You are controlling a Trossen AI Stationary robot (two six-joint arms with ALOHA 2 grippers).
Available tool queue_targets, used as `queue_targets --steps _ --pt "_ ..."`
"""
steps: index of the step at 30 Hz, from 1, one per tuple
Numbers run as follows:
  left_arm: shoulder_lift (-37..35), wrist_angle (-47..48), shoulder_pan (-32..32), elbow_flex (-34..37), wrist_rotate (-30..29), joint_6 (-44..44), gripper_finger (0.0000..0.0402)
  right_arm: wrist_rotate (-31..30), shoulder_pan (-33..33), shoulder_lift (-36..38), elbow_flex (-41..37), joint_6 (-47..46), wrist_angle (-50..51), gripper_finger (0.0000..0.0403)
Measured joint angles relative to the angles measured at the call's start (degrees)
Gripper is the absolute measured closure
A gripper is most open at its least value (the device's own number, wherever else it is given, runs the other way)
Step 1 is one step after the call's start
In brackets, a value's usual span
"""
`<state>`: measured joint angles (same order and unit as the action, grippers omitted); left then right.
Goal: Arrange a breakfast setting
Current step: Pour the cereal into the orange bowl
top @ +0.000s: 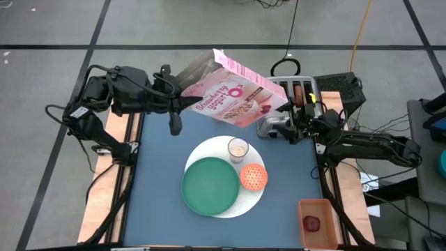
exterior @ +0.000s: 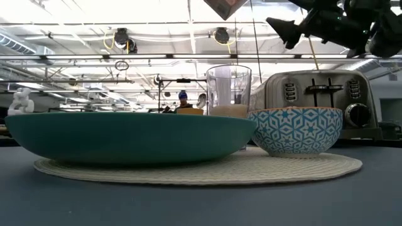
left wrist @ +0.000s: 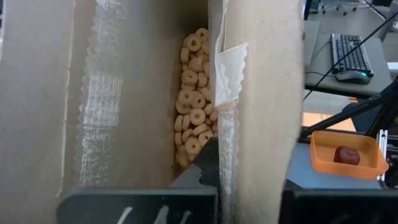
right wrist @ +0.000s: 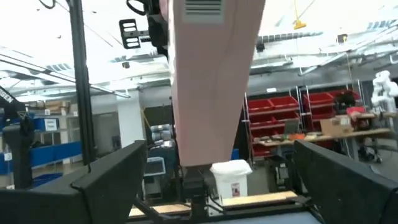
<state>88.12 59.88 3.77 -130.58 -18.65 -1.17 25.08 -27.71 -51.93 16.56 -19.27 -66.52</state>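
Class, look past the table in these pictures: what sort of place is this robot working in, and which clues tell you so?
Probably a robotics lab or workshop hall, not a kitchen: red storage bins on shelving, exposed ceiling beams with hanging lamps, and a desk with a keyboard nearby.

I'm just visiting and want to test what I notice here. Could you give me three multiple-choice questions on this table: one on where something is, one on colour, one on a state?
1. The dark red fruit lies:
A in the orange tray
B on the green plate
C in the bowl

2. Seen from above, the bowl's inside is:
A white
B orange-pink
C green

3. The cereal box is:
A lying on the mat
B in the toaster
C held aloft by the left tool

Answers: 1 A, the high view shows it in the tray. 2 B, visibly patterned orange-pink. 3 C, it is tilted above the table.
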Motion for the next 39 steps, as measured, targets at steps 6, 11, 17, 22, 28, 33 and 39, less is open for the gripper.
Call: queue_targets --steps 6,11,17,22,28,33,39 --pt "0.35 -0.06 0.00 0.00 0.02 0.00 0.0399 -4.38 1.99 -4.09 0.04 1.01 -5.49 0.0009" --pt "1.14 0.24 0.00 0.09 0.09 -0.02 0.0399 -4.11 2.64 -7.22 2.79 1.38 -6.15 0.0009" --pt "3.31 0.52 0.00 0.02 0.11 -0.04 0.0399 -3.77 4.04 -10.17 7.09 3.34 -6.05 0.0009" --pt "4.25 0.62 0.00 0.04 0.13 0.72 0.0399 0.52 4.22 -10.70 8.07 3.50 -5.90 0.0009" --pt "4.90 0.38 0.00 0.04 0.13 0.92 0.0399 0.46 4.22 -10.70 9.37 3.48 -6.12 0.0009" --pt "5.84 -0.19 0.00 0.04 0.12 0.92 0.0399 0.47 4.21 -10.69 10.84 3.48 -5.50 0.0009" --pt "6.18 -0.63 0.00 0.02 0.09 1.80 0.0399 0.62 4.20 -10.69 11.06 5.01 -2.62 0.0009"
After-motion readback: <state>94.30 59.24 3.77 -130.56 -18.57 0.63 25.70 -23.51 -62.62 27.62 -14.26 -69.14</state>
